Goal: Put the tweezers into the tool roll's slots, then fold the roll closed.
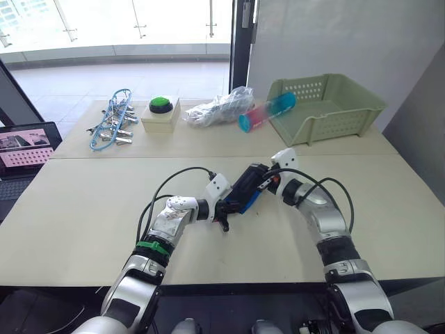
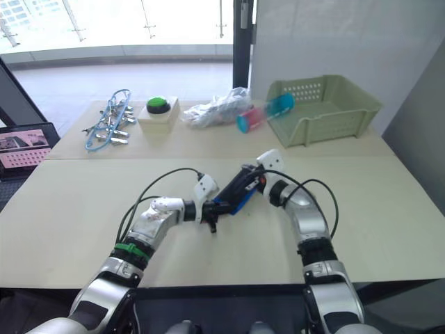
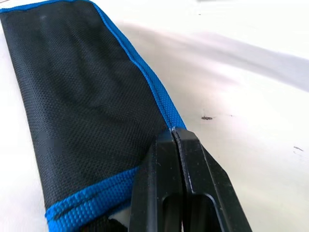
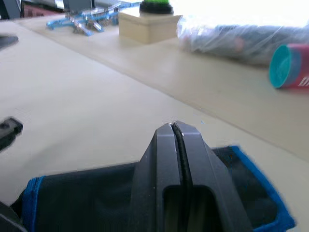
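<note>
The roll point(image 1: 245, 191) is folded and partly raised off the bench point(image 1: 83, 209), near its front middle, with the left end effector point(image 1: 224, 211) and the right end effector point(image 1: 264, 179) at opposite ends of it, the right one holding its end up. In the wrist views both are showing fingers closed together; whether the left is pinching fabric or only resting against it I cannot tell. The tweezers and slots are hidden inside the fold, if loaded at all. The risk, as I judge it, is the fold springing open once either end is let go, since no strap is visibly fastened; uneven pull from the two arms could also be sliding the roll or spilling its contents. No brand, label or writing is readable on anything here.
</note>
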### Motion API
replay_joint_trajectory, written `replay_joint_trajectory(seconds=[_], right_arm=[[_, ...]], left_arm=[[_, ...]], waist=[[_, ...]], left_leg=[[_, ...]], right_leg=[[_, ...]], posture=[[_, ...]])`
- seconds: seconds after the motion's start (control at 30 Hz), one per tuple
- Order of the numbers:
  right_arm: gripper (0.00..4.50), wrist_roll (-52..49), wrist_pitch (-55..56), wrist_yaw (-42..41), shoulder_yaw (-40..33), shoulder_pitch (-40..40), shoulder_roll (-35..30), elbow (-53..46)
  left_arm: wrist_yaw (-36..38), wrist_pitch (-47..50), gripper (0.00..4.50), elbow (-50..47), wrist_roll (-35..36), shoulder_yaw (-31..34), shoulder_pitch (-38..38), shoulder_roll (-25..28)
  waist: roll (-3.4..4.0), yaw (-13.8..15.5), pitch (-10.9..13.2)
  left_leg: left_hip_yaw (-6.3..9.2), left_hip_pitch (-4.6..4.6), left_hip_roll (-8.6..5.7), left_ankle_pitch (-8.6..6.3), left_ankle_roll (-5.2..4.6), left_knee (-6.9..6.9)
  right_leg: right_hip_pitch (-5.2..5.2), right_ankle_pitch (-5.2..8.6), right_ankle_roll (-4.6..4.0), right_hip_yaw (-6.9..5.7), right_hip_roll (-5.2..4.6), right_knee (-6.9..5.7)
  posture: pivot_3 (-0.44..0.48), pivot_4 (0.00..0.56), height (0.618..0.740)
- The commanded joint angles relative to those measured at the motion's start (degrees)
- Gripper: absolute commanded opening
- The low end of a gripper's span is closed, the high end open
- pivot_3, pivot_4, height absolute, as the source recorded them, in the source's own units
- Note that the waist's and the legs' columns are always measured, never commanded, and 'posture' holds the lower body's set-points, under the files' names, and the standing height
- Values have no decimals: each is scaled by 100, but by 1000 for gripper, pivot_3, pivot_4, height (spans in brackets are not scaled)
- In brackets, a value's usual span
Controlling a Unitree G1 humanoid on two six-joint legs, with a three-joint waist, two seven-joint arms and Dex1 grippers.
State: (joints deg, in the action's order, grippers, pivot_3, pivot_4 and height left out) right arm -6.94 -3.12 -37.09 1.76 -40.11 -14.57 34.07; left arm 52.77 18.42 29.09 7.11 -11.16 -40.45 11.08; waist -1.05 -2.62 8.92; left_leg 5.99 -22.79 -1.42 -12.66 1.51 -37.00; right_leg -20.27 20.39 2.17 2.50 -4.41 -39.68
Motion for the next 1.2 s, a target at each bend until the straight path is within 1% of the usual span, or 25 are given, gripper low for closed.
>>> replay_joint_trajectory(seconds=[0.03,0.1,0.2,0.3,0.43,0.53,0.63,0.7,0.77,0.8,0.87,0.9,0.93,0.97,1.03,1.1,1.17,1.2], right_arm=[[0,193,-45,316,-33,-146,-4,815],[0,411,-111,663,5,-262,-85,1371],[0,308,-176,1215,-285,-469,-89,2111],[0,139,-110,1518,-604,-781,-83,2798],[0,197,148,1490,-677,-1049,-81,3269],[0,205,578,1235,-679,-1286,-54,3457],[0,-74,1167,829,-935,-1390,-4,3331],[0,-367,1560,345,-1138,-1370,11,2937],[0,-579,1765,2,-1253,-1253,-17,2464],[0,-632,1789,-79,-1278,-1196,-26,2301],[0,-735,1675,-342,-1263,-920,-143,1655],[259,-684,1567,-533,-1147,-647,-332,1104],[617,-645,1463,-654,-1060,-432,-467,673],[801,-590,1352,-767,-979,-204,-632,243],[1470,-592,1050,-884,-937,205,-950,-485],[2192,-686,695,-989,-977,629,-1306,-1118],[2860,-735,404,-1035,-1032,1006,-1587,-1608],[3142,-804,212,-1046,-1107,1239,-1721,-1891]], left_arm=[[-71,221,37,-94,-72,-71,139,67],[-73,263,37,-180,-57,-71,185,82],[-97,368,37,-312,-34,-70,264,106],[-137,453,37,-417,-21,-58,358,125],[-193,496,37,-469,-23,-57,395,98],[-251,405,37,-566,5,-33,431,52],[-220,220,37,-820,135,88,474,52],[-133,282,37,-1242,435,326,533,85],[-56,386,37,-1665,668,501,645,204],[-44,431,37,-1804,732,540,694,256],[-2,570,37,-2147,890,680,847,463],[8,626,280,-2340,994,846,958,640],[5,671,633,-2487,1074,959,1043,766],[1,760,834,-2622,1195,1105,1121,902],[26,861,1470,-2854,1393,1379,1273,1197],[84,991,2157,-2992,1542,1653,1439,1568],[140,952,2834,-3014,1599,1882,1617,1902],[147,782,3108,-2943,1508,2006,1734,2115]], waist=[[2,-3,-1],[2,-8,-1],[0,29,-3],[-1,39,-6],[-1,46,-6],[-1,42,-6],[-1,26,-6],[0,7,-3],[0,-18,-1],[0,-31,-1],[0,-82,-1],[1,-91,-1],[1,-92,-1],[1,-89,0],[2,-92,1],[6,-87,4],[9,-70,7],[11,-64,8]], left_leg=[[1,-2,-3,0,0,0],[1,10,-1,0,0,-1],[8,26,1,1,1,1],[6,46,-2,0,0,2],[11,83,1,-1,-1,11],[13,86,0,-1,-1,12],[12,80,2,-1,-1,13],[11,65,7,-1,-1,13],[10,34,11,-1,-1,13],[8,9,13,-1,-1,11],[-3,-42,14,8,13,4],[-7,-44,17,21,34,-2],[-14,-41,14,21,36,1],[-14,-40,14,18,31,1],[-2,-44,15,14,23,9],[5,-45,15,-3,-6,10],[10,-42,15,-5,-8,10],[11,-40,15,-4,-8,10]], right_leg=[[-1,0,0,1,-2,0],[9,0,0,7,-2,1],[22,0,0,4,-1,1],[45,0,0,6,-4,7],[106,0,0,-2,2,51],[116,0,1,0,1,64],[111,0,1,1,2,64],[98,0,1,1,1,64],[72,0,1,1,1,67],[43,0,1,5,0,60],[1,-1,0,0,3,27],[1,-2,0,-2,4,20],[1,-2,0,-4,0,12],[1,-2,0,-3,0,14],[-2,-2,0,-4,1,28],[-3,-2,1,-3,1,36],[-3,-2,1,-1,1,43],[-3,-2,1,2,0,59]], posture=[[0,150,740],[0,150,740],[0,150,740],[0,150,740],[0,150,740],[0,150,740],[0,150,740],[0,150,740],[0,150,740],[0,150,740],[0,150,740],[0,150,740],[0,150,740],[0,150,740],[0,150,740],[0,150,740],[0,150,740],[0,150,740]])
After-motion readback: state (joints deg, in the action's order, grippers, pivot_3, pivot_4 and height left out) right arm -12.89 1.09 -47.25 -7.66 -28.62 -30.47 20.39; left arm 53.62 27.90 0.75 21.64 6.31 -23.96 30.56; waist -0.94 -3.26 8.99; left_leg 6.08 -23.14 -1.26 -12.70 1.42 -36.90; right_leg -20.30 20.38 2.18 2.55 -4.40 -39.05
